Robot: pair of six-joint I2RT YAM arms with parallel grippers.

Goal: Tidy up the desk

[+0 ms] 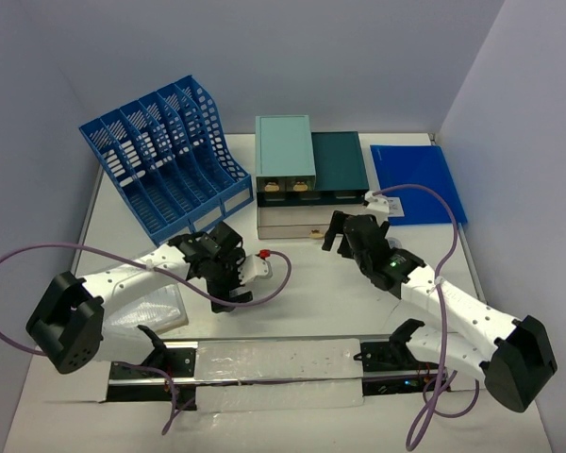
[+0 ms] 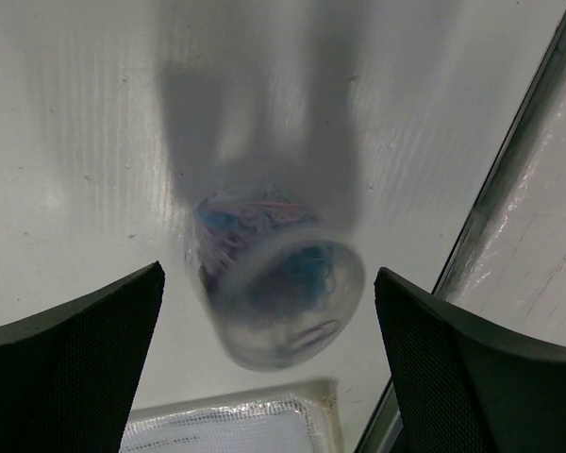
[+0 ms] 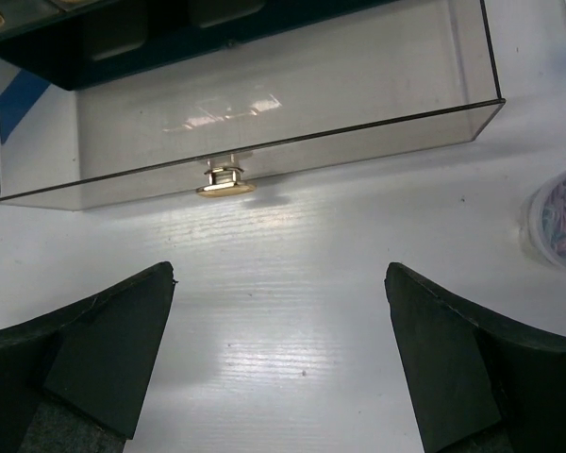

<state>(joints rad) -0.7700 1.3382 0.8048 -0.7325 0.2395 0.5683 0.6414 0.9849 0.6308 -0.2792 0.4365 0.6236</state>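
The white desk [image 1: 311,302] holds everything. A small clear jar of coloured paper clips [image 2: 278,283] stands on it, right below my left gripper [image 2: 269,283], which is open with one finger on each side of the jar and not touching it. In the top view the left gripper [image 1: 234,288] hides the jar. Another jar shows at the right edge of the right wrist view [image 3: 561,217]. My right gripper [image 3: 279,274] is open and empty above bare desk, facing a pulled-out clear drawer [image 3: 264,104] with a brass knob [image 3: 224,181]. The top view shows the right gripper [image 1: 338,231] beside the drawer [image 1: 288,225].
A blue slotted file rack [image 1: 165,156] stands at the back left. Two teal drawer boxes [image 1: 307,156] stand at the back middle, with a blue folder [image 1: 415,179] lying to their right. A mesh pouch [image 1: 151,311] lies near the left arm. A clear strip [image 1: 274,363] runs along the near edge.
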